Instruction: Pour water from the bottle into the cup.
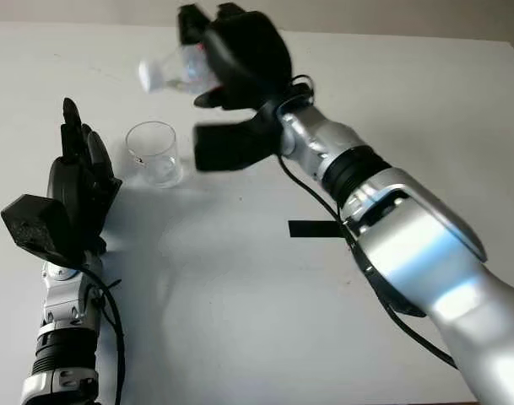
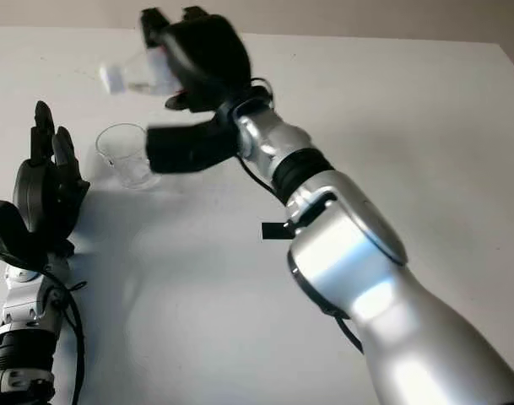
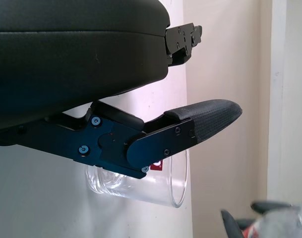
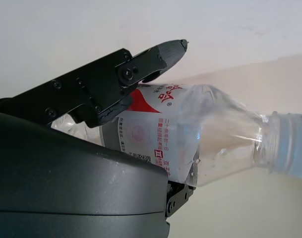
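— So where is the bottle [image 1: 179, 69] right now?

— Clamped in my right hand [image 1: 235, 59], fingers [image 4: 141, 64] wrapped round its middle. It's tipped nearly level above the table [image 1: 257, 295], long axis running out from my palm, with the neck and mouth pointing away past my fingertips.

— And the cup [image 1: 154, 152]?

— Standing upright below and a little nearer me than the bottle's mouth. The mouth looks to sit just beyond the cup's far rim, not squarely over it, so I judge the pour turns on drawing the neck back over the opening as I tilt further. I can see the cap is on, so no water is running.

— Your other hand?

— My left hand [image 1: 79, 181] is open, holding nothing, standing just beside the cup on the side away from the bottle. It's the nearer of the two to the cup, but apart from it.

— Any writing?

— A red and white label on the bottle with characters I can't read. A small red mark shows on the cup behind my left finger; too small to make out.
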`<act>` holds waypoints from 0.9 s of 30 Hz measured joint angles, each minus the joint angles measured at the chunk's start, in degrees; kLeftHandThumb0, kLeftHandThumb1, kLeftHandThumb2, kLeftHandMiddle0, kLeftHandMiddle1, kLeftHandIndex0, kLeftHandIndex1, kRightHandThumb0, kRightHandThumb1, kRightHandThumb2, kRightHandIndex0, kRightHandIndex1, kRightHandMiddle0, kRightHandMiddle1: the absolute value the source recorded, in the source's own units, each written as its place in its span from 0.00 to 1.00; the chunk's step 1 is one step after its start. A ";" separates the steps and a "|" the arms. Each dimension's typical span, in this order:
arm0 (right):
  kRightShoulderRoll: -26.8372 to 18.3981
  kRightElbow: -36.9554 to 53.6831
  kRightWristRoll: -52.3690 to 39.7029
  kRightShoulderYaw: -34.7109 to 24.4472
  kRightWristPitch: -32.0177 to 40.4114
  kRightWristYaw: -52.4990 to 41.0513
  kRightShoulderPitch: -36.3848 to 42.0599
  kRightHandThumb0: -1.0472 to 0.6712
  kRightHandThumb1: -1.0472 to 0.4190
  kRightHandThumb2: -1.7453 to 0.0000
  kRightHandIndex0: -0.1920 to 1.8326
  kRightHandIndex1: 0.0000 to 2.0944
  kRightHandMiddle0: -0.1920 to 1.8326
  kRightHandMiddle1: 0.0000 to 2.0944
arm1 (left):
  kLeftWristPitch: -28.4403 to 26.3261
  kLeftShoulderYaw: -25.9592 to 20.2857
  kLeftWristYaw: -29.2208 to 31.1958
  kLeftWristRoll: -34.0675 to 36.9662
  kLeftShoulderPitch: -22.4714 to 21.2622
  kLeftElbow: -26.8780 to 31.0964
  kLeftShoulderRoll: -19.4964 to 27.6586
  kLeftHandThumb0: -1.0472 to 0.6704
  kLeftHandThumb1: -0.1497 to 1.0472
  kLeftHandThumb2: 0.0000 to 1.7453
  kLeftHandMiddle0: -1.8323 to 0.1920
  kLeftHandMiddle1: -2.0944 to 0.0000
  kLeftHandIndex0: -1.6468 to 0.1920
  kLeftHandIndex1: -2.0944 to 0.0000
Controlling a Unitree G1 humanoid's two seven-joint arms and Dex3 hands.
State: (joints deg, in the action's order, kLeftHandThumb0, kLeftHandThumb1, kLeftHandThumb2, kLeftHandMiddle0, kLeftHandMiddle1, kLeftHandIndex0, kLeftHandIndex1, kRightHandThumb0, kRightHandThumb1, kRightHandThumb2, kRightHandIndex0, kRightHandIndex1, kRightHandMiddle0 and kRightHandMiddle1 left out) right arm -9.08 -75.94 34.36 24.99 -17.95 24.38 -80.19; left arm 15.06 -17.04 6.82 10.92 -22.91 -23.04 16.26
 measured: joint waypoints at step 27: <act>-4.40 69.76 -46.54 -27.49 34.19 -47.49 47.51 0.50 0.00 0.79 0.70 1.00 0.56 1.00 | -1.42 0.52 0.76 0.09 0.32 1.50 0.00 0.18 1.00 0.48 1.00 1.00 1.00 1.00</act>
State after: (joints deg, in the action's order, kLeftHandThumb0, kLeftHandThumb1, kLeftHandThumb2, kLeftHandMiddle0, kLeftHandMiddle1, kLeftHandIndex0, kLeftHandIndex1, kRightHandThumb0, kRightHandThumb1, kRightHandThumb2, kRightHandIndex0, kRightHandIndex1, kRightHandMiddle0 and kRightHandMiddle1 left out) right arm -13.48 -6.17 -12.18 -2.51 16.24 -23.11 -32.68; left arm 13.65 -16.52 7.58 11.02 -22.59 -21.54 16.27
